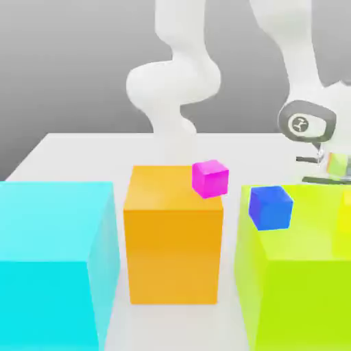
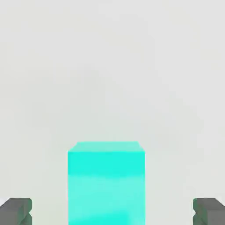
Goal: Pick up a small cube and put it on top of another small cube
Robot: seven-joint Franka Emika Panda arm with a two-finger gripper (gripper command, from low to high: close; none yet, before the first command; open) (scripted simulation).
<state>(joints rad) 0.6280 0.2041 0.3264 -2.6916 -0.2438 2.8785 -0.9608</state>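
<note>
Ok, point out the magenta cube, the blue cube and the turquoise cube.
Magenta cube (image 1: 209, 179): exterior view, front.
Blue cube (image 1: 275, 208): exterior view, front face.
Turquoise cube (image 2: 106, 186): hand view, large face.

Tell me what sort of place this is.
Most likely a simulated robot workspace rather than a real room: a white robot arm, plain single-coloured blocks such as the orange block and the small magenta cube, and a featureless grey backdrop.

Exterior view's left to right: outer block (image 1: 51, 226), middle block (image 1: 175, 257), far block (image 1: 301, 301) | corner cube (image 1: 210, 179) overlapping middle block's right edge | inner cube (image 1: 271, 208) over far block's top | task cube (image 2: 106, 189) between end effector's (image 2: 112, 212) fingers
</note>
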